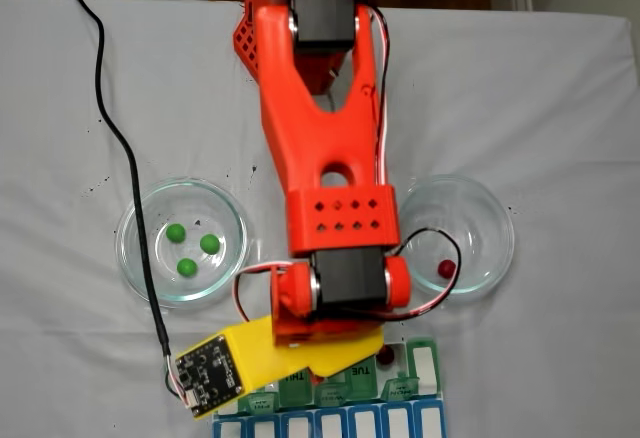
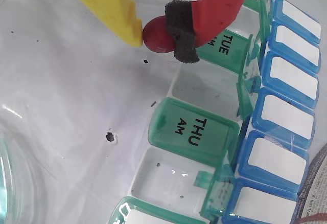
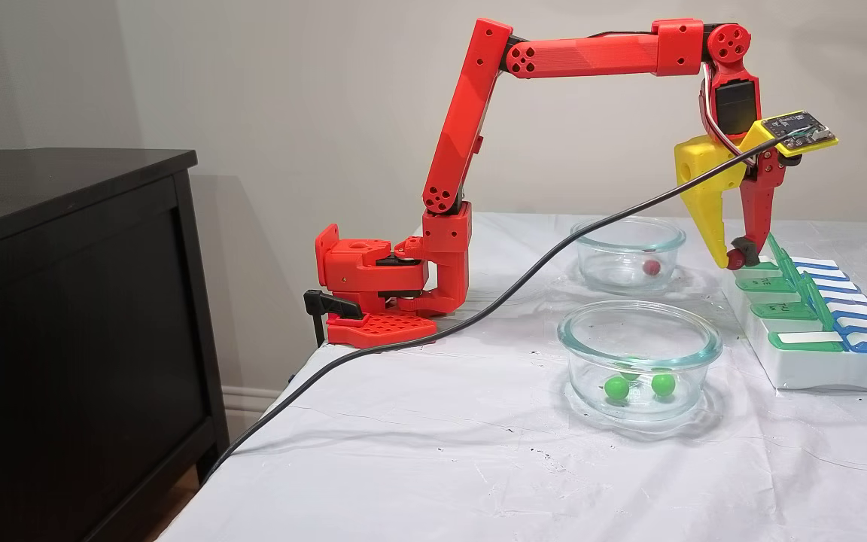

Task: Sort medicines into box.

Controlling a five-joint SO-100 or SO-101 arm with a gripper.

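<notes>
A: What is in the dishes?

B: The left dish [image 1: 181, 241] in the fixed view from above holds three green balls [image 1: 188, 267]. The right dish [image 1: 458, 235] holds one red ball [image 1: 446, 268].

A: And the box?

B: The box [image 2: 204, 147] lies at the near edge of the table. Its green lids read TUE and THU and are down; the compartment between them is open, and so is the one past THU. Only dark specks show in them. In the fixed view from above, a second red ball [image 1: 385, 356] sits in an open compartment. A blue-lidded row runs along the far side in the wrist view.

A: The gripper?

B: The gripper [image 2: 153, 34] is clenched on a red ball [image 2: 156, 34], pinched between the yellow finger and the black foam pad on the red one. It hangs well above the cloth, beside the box's TUE end.

A: The table?

B: A white cloth [image 3: 418, 421], wrinkled, with small black specks. A black cable [image 3: 479, 312] trails across it. In the side fixed view a dark cabinet [image 3: 80, 316] stands to the left, against a pale wall.
</notes>
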